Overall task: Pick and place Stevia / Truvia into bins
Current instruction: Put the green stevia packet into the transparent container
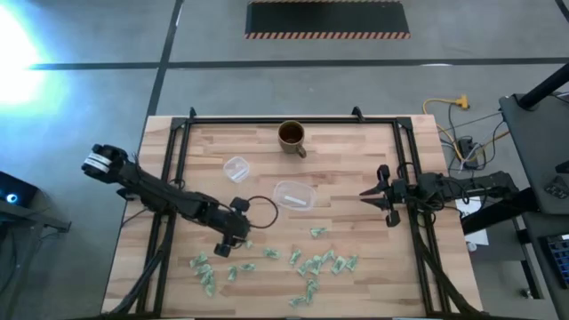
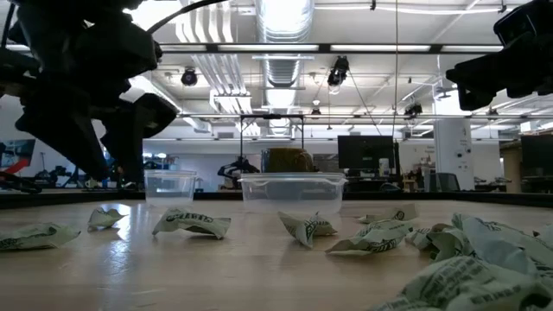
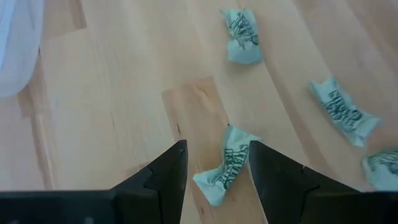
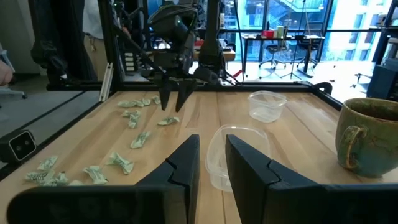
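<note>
Item, nearest the table's front edge: the Stevia / Truvia sachets [image 1: 313, 264], many small crumpled pale green-and-white paper packets, lie strewn across the light wooden slatted table [image 1: 356, 160], none of them inside a container as far as the views show. Item: the left gripper [image 1: 238, 235], dark, two-fingered, hangs low over the left part of that scatter with its fingers [image 3: 163, 177] spread apart and empty; one folded green-and-white sachet [image 3: 227, 165] lies on the wood between the tips, nearer one finger than the other. Risk, judged: the off-centre packet may be nudged aside or pinched only by a corner when the fingers close, and being thin, light paper it may slip out on the lift; the tips may also press onto the wood if the descent runs too deep. Pose: the left arm reaches in from the table's left edge, forearm slanting toward the middle, wrist turned downward. Item, farther back: the bin, a clear shallow plastic tub with rounded corners [image 1: 294, 195], stands apart from the packets, with a smaller clear round plastic cup [image 1: 236, 167] to its left and a brown ceramic mug [image 1: 292, 136] behind. Item: the right gripper [image 1: 380, 196] waits by the table's right edge, level, pointing toward the tub, fingers narrowly parted, holding nothing.
</note>
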Action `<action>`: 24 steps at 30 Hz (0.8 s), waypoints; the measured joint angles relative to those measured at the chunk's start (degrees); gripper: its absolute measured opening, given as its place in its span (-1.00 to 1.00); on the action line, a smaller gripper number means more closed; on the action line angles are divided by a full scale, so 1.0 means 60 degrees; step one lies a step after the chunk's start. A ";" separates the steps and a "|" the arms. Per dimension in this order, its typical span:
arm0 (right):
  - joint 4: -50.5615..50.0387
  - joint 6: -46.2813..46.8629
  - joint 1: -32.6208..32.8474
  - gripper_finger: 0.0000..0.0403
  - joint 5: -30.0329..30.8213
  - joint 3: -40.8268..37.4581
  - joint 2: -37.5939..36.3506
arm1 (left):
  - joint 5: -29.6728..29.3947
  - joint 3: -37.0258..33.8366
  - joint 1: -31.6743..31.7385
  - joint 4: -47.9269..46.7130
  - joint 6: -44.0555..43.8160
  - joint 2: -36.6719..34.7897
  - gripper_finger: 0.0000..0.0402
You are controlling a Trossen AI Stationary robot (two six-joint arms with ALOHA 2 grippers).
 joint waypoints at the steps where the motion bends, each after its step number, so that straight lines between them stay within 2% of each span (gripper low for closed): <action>1: -0.0010 0.0000 0.0003 -0.66 -0.0006 0.0001 0.0011 | -0.0007 -0.0011 -0.0032 -0.0005 0.0000 0.0058 -0.23; 18: -0.0006 -0.0025 0.0002 -0.66 0.0003 0.0000 0.0017 | 0.0002 -0.0003 -0.0252 0.0143 0.0000 0.1207 -0.23; 24: -0.0006 -0.0028 0.0001 -0.66 0.0022 -0.0001 0.0013 | 0.0016 -0.0003 -0.0252 0.0111 0.0002 0.1156 -0.42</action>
